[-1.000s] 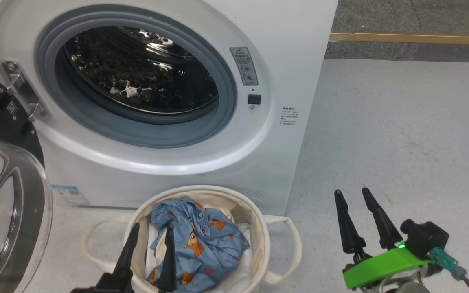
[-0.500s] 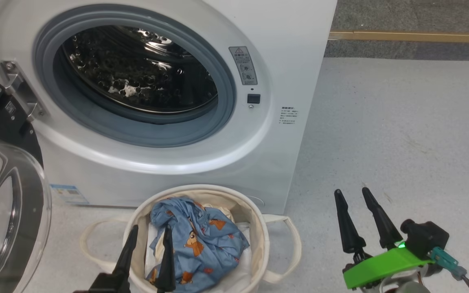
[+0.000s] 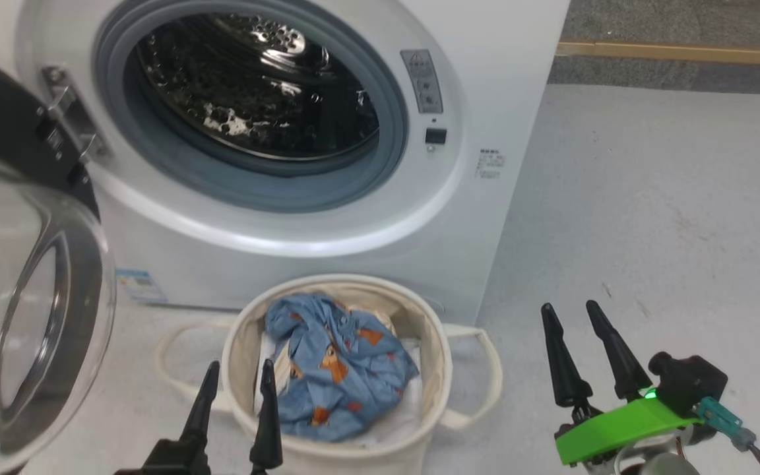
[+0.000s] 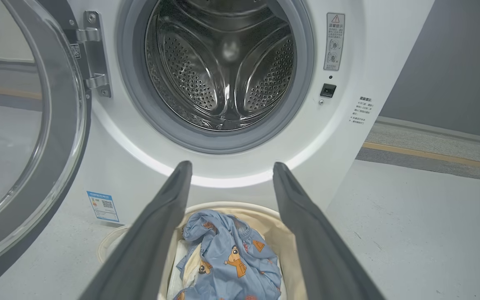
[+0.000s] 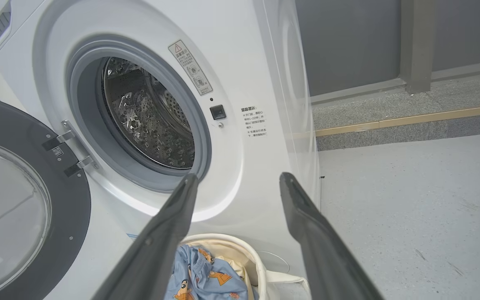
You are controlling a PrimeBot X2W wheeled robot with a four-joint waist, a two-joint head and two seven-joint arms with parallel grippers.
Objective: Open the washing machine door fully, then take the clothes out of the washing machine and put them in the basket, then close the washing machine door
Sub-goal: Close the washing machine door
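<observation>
The white washing machine (image 3: 505, 59) stands with its drum (image 3: 254, 86) bare metal inside. Its black-rimmed glass door (image 3: 83, 290) hangs swung out at the left. In front sits the cream basket (image 3: 238, 349), holding clothes: a blue animal-print garment (image 3: 340, 369) over pale fabric. My left gripper (image 3: 239, 363) is open at the basket's near rim, nothing between its fingers. My right gripper (image 3: 569, 305) is open over bare floor, right of the basket. The left wrist view has the left gripper (image 4: 232, 164) aimed at the machine's front above the clothes (image 4: 231, 258).
Grey floor (image 3: 650, 218) stretches to the right of the machine, ending at a tan strip (image 3: 677, 51) before darker ground. The basket's loop handles (image 3: 485, 369) stick out on both sides. The right wrist view shows the right gripper (image 5: 239, 175) facing the machine's front corner.
The whole head view has shifted, so the camera moved. Both grippers stay open and empty. The clothes lie in the basket as before.
</observation>
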